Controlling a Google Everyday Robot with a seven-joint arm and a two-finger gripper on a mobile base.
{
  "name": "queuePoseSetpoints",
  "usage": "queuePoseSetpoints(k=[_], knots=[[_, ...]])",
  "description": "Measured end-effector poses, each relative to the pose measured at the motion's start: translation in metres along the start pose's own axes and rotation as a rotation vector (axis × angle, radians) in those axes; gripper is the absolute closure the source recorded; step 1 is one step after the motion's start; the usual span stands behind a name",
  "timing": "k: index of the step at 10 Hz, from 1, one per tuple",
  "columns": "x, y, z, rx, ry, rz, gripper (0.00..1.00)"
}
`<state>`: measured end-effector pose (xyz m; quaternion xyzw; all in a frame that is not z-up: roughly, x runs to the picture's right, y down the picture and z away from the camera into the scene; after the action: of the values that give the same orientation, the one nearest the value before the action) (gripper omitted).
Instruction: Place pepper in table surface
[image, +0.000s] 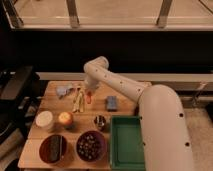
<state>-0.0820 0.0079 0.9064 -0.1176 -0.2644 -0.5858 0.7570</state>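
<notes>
The pepper (89, 98) is a small slim red-orange piece over the back middle of the table surface (127, 93), a pale wooden top. My gripper (89, 93) comes straight down onto it from the white arm and stands shut on the pepper. The wrist hides most of the fingers. I cannot tell whether the pepper is lifted off the wood.
Pale yellow sticks (77, 101) lie just left of the pepper, with a bluish cloth-like item (64, 90) beyond them. A grey-blue block (112, 102) lies to the right. In front are a white cup (44, 120), an orange fruit (65, 118), a metal cup (100, 121), two dark bowls (91, 146) and a green tray (126, 145).
</notes>
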Motion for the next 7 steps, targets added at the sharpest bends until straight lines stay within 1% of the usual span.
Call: queuePoseSetpoints(k=[1,2,3,4,6,7], knots=[[0.002,-0.001,-0.018,0.019,0.018,0.002,1.0],[0.005,-0.001,-0.031,0.034,0.033,0.005,1.0],[0.009,-0.001,-0.052,0.054,0.059,0.006,1.0],[0.014,0.0,-0.075,0.07,0.093,0.006,1.0],[0.025,0.0,-0.106,0.092,0.16,0.006,1.0],[0.03,-0.004,-0.12,0.104,0.194,-0.002,1.0]])
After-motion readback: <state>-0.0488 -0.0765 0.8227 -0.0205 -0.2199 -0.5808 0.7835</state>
